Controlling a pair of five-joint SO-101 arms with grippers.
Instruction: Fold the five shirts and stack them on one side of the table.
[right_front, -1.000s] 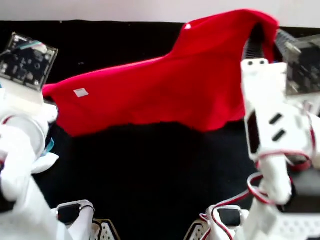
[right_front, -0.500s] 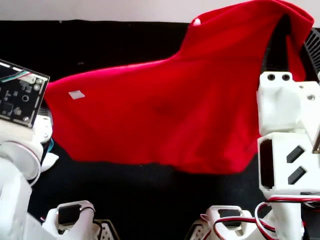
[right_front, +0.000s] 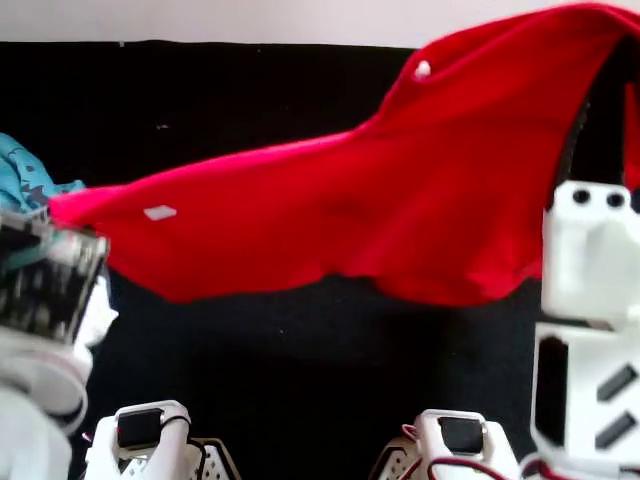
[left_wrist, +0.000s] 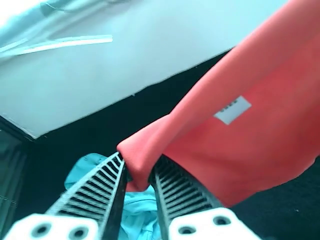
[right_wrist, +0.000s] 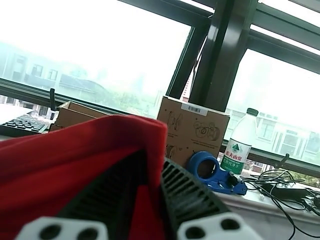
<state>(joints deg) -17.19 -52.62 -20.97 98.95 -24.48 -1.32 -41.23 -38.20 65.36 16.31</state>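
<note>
Left gripper (left_wrist: 140, 166) pinches red shirt (right_front: 400, 220); teal cloth (left_wrist: 87, 169), perhaps another shirt, beside.

The surface (right_front: 300, 370) is black, and past its far edge all is plain white. Big windows (right_wrist: 100, 60) with dark frames (right_wrist: 220, 50) let in bright daylight. Buildings (right_wrist: 75, 85) show outside. By the glass stand a brown cardboard box (right_wrist: 192, 130), a water bottle (right_wrist: 239, 145), a blue tool (right_wrist: 215, 172) and black cables (right_wrist: 287, 190).

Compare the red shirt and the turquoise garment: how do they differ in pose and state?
The red shirt hangs stretched in the air; the turquoise garment lies crumpled on the table. The left gripper and right gripper clamp the red shirt; neither holds the turquoise garment. Both are unfolded.
</note>
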